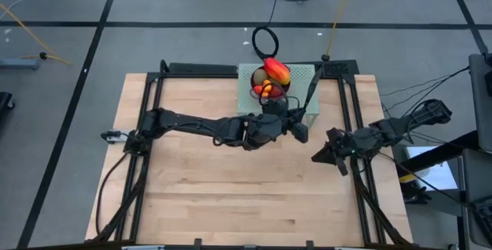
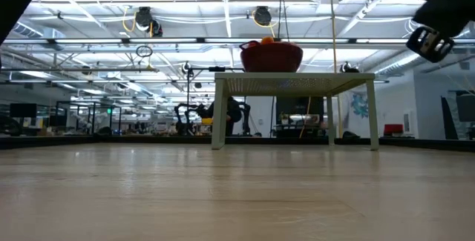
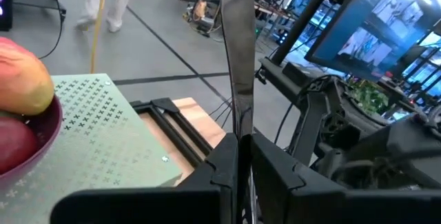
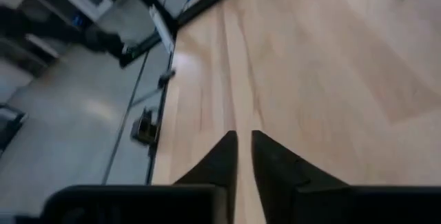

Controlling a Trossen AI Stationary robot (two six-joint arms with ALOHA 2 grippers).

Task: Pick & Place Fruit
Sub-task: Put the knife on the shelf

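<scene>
The fruit lies heaped in a dark red bowl (image 1: 286, 88): a red-yellow mango (image 1: 277, 71), a brownish kiwi (image 1: 260, 75) and tiny orange pieces (image 1: 265, 90). The left wrist view shows the mango (image 3: 21, 86) above a dark red fruit (image 3: 12, 145). The bowl (image 2: 271, 55) stands on a pale green stand (image 1: 301, 73) at the table's far edge. My left gripper (image 1: 298, 127), just right of the bowl, is shut on a long knife (image 1: 311, 92). My right gripper (image 1: 317, 158) hovers shut over the wood near the right edge. My left gripper pinches the knife between its two fingers (image 3: 275, 165). The shiny blade (image 3: 234, 79) rises straight out from between the fingertips, in line with them. The knife is lifted clear and points toward the table's far edge, over the stand's right side. The fingers hide the part they grip.
Black metal frame rails (image 1: 350, 119) run along the table's left, right and far sides. The wide wooden top (image 1: 231, 181) lies bare on the near side. Cables (image 1: 269, 42) trail on the floor behind the stand. Monitors and equipment stand beyond the table.
</scene>
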